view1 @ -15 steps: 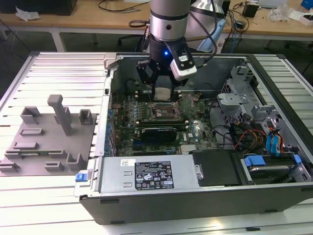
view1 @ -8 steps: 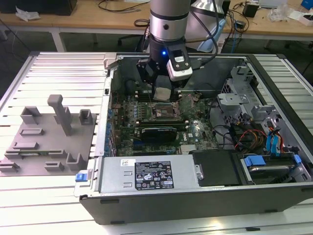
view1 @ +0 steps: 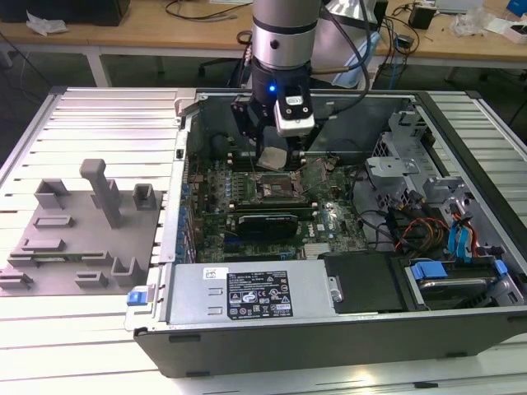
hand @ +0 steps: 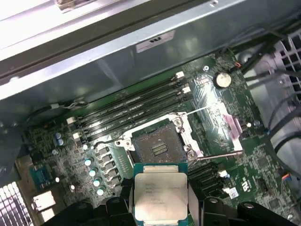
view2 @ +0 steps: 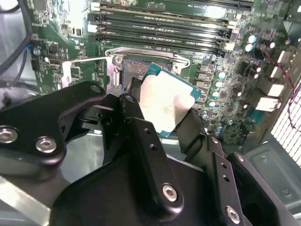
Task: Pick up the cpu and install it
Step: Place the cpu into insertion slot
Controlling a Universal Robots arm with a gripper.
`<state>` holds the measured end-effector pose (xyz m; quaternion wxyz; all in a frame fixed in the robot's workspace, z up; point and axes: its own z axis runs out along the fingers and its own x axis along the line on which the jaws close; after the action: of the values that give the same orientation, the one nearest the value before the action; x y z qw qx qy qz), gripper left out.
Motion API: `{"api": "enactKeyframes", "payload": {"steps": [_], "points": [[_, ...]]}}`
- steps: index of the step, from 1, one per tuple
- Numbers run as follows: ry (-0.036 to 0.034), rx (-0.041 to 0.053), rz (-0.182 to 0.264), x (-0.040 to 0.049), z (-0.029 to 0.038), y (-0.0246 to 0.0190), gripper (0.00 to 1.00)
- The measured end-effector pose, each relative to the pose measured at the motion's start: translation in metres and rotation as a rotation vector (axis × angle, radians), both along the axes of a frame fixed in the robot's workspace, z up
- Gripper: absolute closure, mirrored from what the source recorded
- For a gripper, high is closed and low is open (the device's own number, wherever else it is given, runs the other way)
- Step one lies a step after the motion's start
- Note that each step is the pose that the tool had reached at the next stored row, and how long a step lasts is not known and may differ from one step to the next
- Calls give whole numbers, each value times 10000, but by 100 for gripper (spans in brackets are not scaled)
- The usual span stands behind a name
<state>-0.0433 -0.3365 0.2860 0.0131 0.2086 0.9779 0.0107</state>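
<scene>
Across the slatted desk (view1: 107, 115) lay an open computer case (view1: 247, 350). Inside it the fingers (view2: 192, 126) were clamped on opposite edges of the cpu (hand: 160, 193), silver top showing, held above the green motherboard (hand: 221, 113) near the open black socket (hand: 157, 148), not seated in it. Memory slots (hand: 131, 108) ran beside the socket. A grey fixture (view1: 74, 239) sat on the desk at the exterior view's left.

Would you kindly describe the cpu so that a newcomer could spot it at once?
Find the open computer case and the green motherboard inside it. Near its empty socket, the gripper holds the cpu: a small flat square with a pale silver top and green edge, unlike the black, metal-framed socket.
</scene>
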Motion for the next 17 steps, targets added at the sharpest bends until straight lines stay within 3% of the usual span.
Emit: {"api": "enactKeyframes", "payload": {"steps": [4, 12, 17], "points": [[0, -1, -612, 0, 0, 0, 45], [0, 0, -2358, 0, -2, 0, 45], [0, 0, -3191, 0, -4, 0, 45]]}}
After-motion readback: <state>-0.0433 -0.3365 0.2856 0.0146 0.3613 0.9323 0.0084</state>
